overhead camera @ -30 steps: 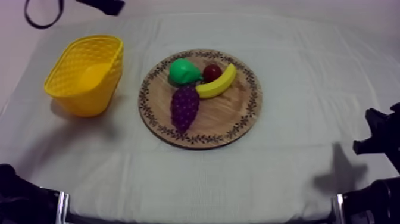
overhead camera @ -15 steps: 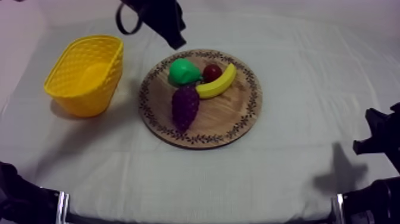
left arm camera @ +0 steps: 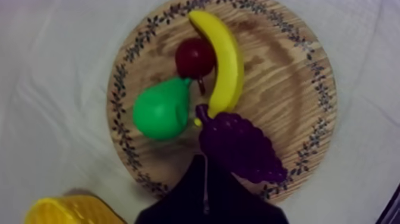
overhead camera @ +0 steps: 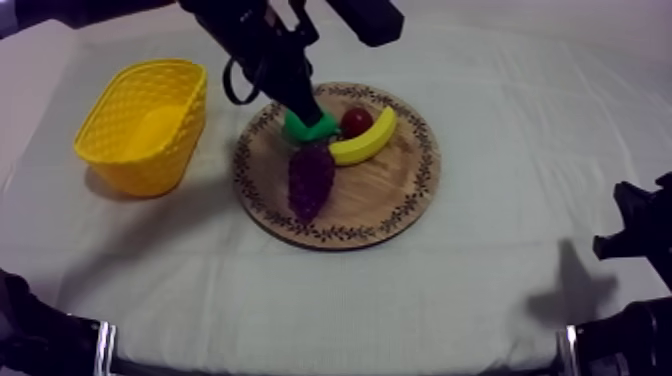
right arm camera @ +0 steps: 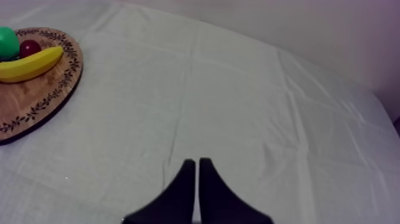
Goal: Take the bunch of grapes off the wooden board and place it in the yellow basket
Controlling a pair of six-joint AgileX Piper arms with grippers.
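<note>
The purple bunch of grapes point(overhead camera: 311, 178) lies on the round wooden board point(overhead camera: 390, 195), on its left half, below the green pear point(overhead camera: 312, 127). My left gripper point(overhead camera: 304, 100) reaches in from the upper left and hangs over the pear's far side, short of the grapes. In the left wrist view its fingers point(left arm camera: 205, 162) lie together as a narrow wedge, shut on nothing, just beside the grapes point(left arm camera: 241, 146) and the pear point(left arm camera: 159, 110). The yellow basket point(overhead camera: 145, 122) stands left of the board. My right gripper point(right arm camera: 196, 162) is shut over bare cloth and rests low at the right point(overhead camera: 640, 235).
A banana point(overhead camera: 365, 137) and a small red fruit point(overhead camera: 356, 121) lie on the board's far half, touching the pear and the grapes' stem end. The basket's rim point(left arm camera: 71, 211) is close to my left gripper. Bare cloth stretches right of the board.
My left arm has swung in from the upper left edge to above the board, ending over the pear. The fruit, the basket and the right arm have not moved.
</note>
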